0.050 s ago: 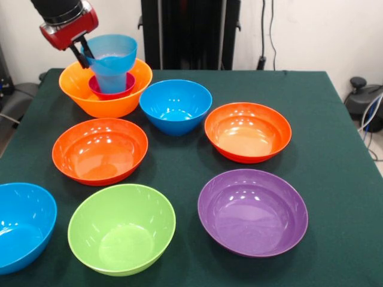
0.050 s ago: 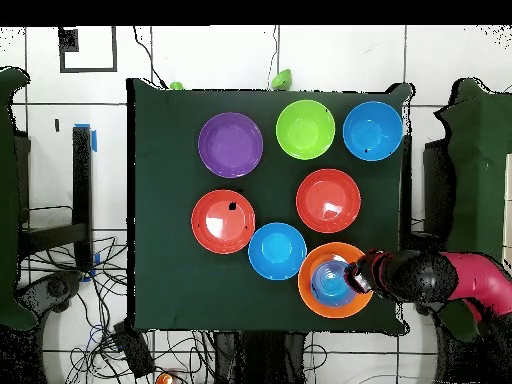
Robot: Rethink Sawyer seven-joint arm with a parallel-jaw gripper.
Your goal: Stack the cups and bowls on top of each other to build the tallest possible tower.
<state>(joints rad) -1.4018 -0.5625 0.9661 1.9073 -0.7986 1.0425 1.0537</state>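
Two dark fingers (image 1: 84,52) pinch the rim of a pale-blue bowl (image 1: 114,52), which sits tilted atop the tumbler (image 1: 114,81) just beside them, inside a small magenta bowl (image 1: 112,91) within the big orange bowl (image 1: 105,98), on a dark green tabletop (image 1: 335,155) before white walls.

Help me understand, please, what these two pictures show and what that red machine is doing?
It is a robot arm with a gripper for grasping. One picture looks across the table; the other looks straight down on it. The gripper's fingers pinch the rim of a pale-blue bowl, which sits on a tumbler in a magenta bowl inside a yellow-orange bowl: a small tower. Loose around it lie two blue bowls, two red-orange bowls, a green bowl and a purple bowl.
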